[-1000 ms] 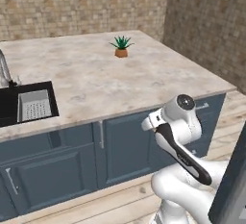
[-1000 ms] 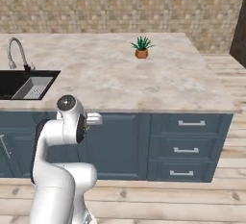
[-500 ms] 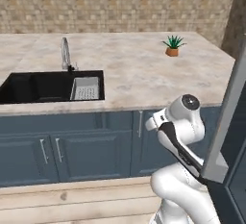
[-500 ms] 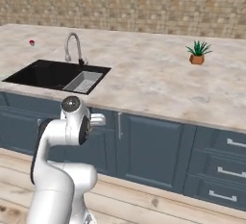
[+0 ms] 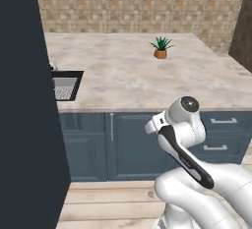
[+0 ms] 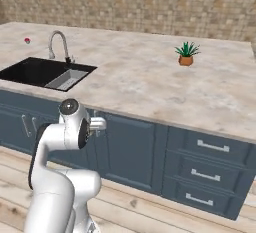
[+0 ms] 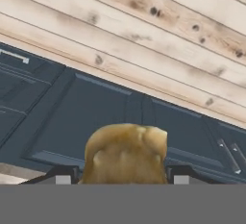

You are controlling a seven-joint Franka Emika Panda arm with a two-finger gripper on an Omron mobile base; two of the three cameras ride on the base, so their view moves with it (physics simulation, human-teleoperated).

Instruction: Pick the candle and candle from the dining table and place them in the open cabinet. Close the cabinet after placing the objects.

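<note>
In the hand view a squat, ribbed yellow-gold candle [image 7: 126,153] sits between the two dark finger tips of my gripper [image 7: 121,177], which is shut on it. The hand points down at blue-grey cupboard fronts [image 7: 96,117] and the plank floor [image 7: 144,40]. My arm is folded in front of the dining table [image 5: 123,80], a beige marbled top [image 6: 145,92] on blue-grey cupboards. A tall dark blue-grey panel [image 5: 24,105] stands close at the left of the left base view. I cannot tell whether it belongs to the cabinet.
A spiky green plant in an orange pot [image 5: 160,48] [image 6: 186,55] stands far back on the top. A black sink [image 6: 42,72] [image 5: 66,85] with a curved tap [image 6: 60,44] lies to the left, a small dark red lump [image 6: 27,40] beyond it. Drawers [image 6: 210,167] are at right.
Both base views have swung as the base moves: the sink and plant slid sideways, and the dark panel went from the right edge to the left of the left base view.
</note>
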